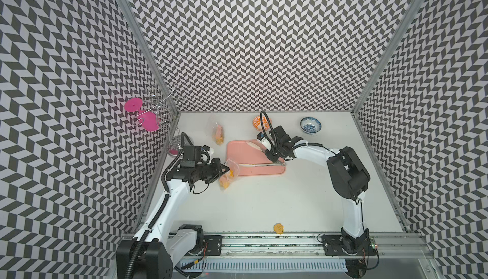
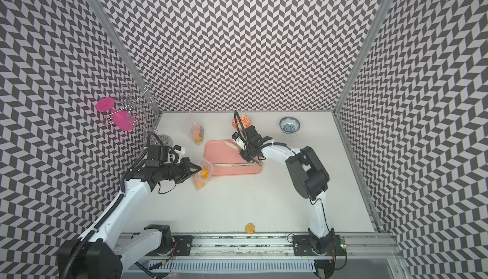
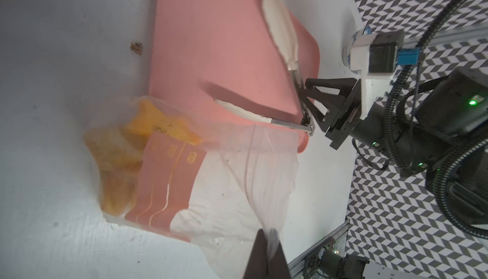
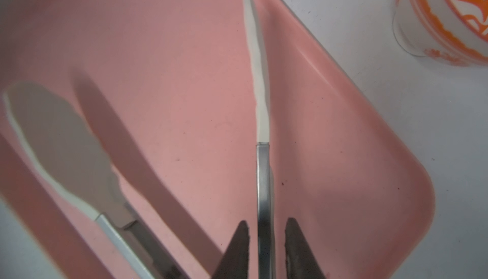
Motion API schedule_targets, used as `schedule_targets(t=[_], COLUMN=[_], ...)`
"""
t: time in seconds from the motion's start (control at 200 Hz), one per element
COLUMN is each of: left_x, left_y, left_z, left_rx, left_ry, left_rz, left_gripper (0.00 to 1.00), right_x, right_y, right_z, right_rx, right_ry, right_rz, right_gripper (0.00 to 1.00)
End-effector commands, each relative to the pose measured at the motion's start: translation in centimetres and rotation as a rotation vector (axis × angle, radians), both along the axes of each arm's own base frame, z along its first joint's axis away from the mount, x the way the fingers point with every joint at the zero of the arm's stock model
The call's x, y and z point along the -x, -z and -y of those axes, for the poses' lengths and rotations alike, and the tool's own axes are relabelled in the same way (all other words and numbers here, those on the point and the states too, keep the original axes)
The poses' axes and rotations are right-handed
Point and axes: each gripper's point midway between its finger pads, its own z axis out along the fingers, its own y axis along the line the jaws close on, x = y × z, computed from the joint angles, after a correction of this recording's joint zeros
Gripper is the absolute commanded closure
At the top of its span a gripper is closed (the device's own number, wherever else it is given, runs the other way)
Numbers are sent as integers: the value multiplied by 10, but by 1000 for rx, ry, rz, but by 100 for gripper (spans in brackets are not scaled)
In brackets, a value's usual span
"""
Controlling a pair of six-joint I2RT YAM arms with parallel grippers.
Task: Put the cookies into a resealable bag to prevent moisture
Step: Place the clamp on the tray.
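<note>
A clear resealable bag (image 1: 229, 176) with yellow-orange cookies (image 3: 118, 159) in it lies at the pink tray's (image 1: 243, 153) left corner. My left gripper (image 3: 266, 234) is shut on the bag's open edge, which rises to it from the table. One loose round cookie (image 1: 278, 228) sits at the table's front edge. My right gripper (image 4: 266, 227) stands open over the tray. Its fingers straddle one metal arm of the white-tipped tongs (image 4: 260, 93), with a gap on each side. The tongs' other arm (image 4: 60, 143) is raised off the tray.
A second clear bag of cookies (image 1: 218, 133) lies at the back left. An orange-patterned bowl (image 1: 260, 123) and a blue-patterned bowl (image 1: 310, 125) stand at the back. A wire rack with pink glasses (image 1: 148, 114) hangs in the left corner.
</note>
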Motion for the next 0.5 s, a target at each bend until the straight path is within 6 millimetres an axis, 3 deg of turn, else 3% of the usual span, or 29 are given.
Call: schedule_targets(t=[0.0, 0.095, 0.165, 0.255, 0.381, 0.496], left_x=[-8, -7, -8, -13, -17, -17], left_y=[-17, -13, -13, -18, -20, -17], left_z=[2, 6, 7, 3, 2, 2], left_rx=[100, 167, 199, 210, 215, 199], left_ry=[-84, -116, -139, -179, -197, -192], left_rz=[34, 12, 6, 20, 25, 18], left_gripper=[100, 100, 100, 100, 100, 100], right_x=[-12, -7, 10, 54, 131, 187], right_y=[-21, -44, -71, -98, -116, -114], right_z=[-12, -15, -21, -34, -61, -80], right_rx=[-22, -79, -204, -383, -612, -776], right_ry=[-7, -3, -15, -64, -126, -158], right_rz=[63, 91, 96, 83, 28, -30], right_gripper=[57, 49, 48, 47, 47, 47])
